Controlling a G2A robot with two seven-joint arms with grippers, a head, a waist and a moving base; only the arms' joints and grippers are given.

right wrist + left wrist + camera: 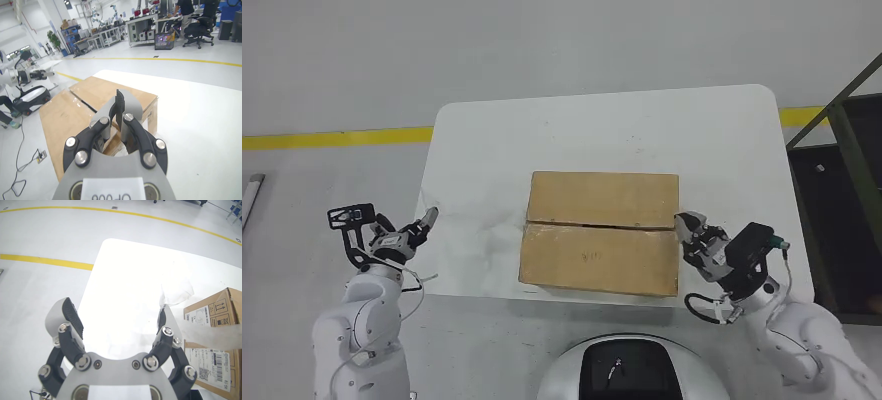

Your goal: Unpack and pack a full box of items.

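Step in hand is the opening of the box: the cardboard box (600, 233) sits mid-tabletop, close to the near edge of the table (602, 130), with both top flaps down and the seam (600, 225) between them slightly parted, so nothing is unpacked yet. The left gripper (116, 308) hovers at the tabletop's left edge, well apart from the box, with its fingers spread wide. A scrap of clear film (176, 292) clings to one fingertip, possibly peeled tape, but it's hard to tell. The right gripper (119, 96) is at the box's right end, just beside the seam, pads pinched together with nothing visible between them. Next move likely calls for shedding the film scrap off to the tabletop's left side. The right pincer then needs to open and catch a flap edge at the seam to fold it up, with the left coming in for the other flap.
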